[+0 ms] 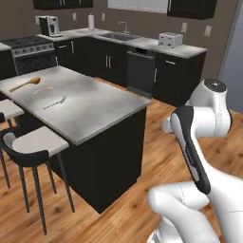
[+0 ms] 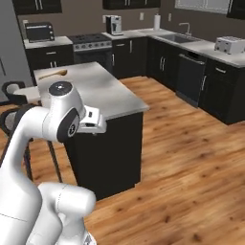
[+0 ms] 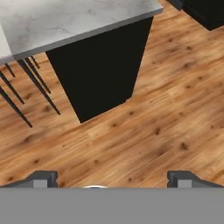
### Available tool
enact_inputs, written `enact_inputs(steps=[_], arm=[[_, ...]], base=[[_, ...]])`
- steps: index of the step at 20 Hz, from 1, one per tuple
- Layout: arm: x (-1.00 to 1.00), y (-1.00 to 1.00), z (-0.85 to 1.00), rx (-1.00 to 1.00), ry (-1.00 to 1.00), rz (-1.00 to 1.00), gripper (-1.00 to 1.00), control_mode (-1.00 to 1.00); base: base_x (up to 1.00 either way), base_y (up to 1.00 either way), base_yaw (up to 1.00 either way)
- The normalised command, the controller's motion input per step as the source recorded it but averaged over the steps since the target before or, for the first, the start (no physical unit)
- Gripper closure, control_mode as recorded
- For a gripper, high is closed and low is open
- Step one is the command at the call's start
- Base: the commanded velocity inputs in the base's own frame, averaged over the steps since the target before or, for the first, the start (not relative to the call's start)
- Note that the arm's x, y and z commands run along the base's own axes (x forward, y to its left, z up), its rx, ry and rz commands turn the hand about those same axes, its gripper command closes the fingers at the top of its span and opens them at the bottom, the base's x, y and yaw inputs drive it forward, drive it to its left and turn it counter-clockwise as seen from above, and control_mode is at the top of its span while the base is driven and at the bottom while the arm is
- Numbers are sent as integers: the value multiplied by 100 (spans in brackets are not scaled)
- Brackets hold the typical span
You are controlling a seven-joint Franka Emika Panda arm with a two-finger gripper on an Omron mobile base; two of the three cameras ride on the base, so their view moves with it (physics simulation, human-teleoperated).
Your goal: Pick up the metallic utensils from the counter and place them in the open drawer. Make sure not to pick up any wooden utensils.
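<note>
Gripper [image 3: 112,179] spread wide above the plank floor; the grey-white marble worktop [image 3: 78,22] lies well ahead, so a reach risks snagging the tan wooden spoon [image 1: 26,84].

The arm [image 1: 209,142] was glossy white, built of rounded, bulbous links. A long black strip ran down one link, and grey caps closed the joints. The finger tips [image 3: 41,178] were small, dark grey blocks.

Large wooden spoon [image 2: 53,73] lies on counter [image 2: 103,91].
</note>
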Motion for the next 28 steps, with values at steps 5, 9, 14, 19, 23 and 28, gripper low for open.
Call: enact_inputs(steps=[5,9,14,19,23,28], arm=[[0,0,0,0,0,0,-100,100],[0,0,0,0,0,0,-100,100],[0,0,0,0,0,0,-100,100],[0,0,0,0,0,0,-100,100],[0,0,0,0,0,0,-100,100],[0,0,0,0,0,0,-100,100]], base=[[-79,100,-15],[-19,100,-27],[0,100,-32],[9,100,-33],[31,99,-18],[39,100,-20]])
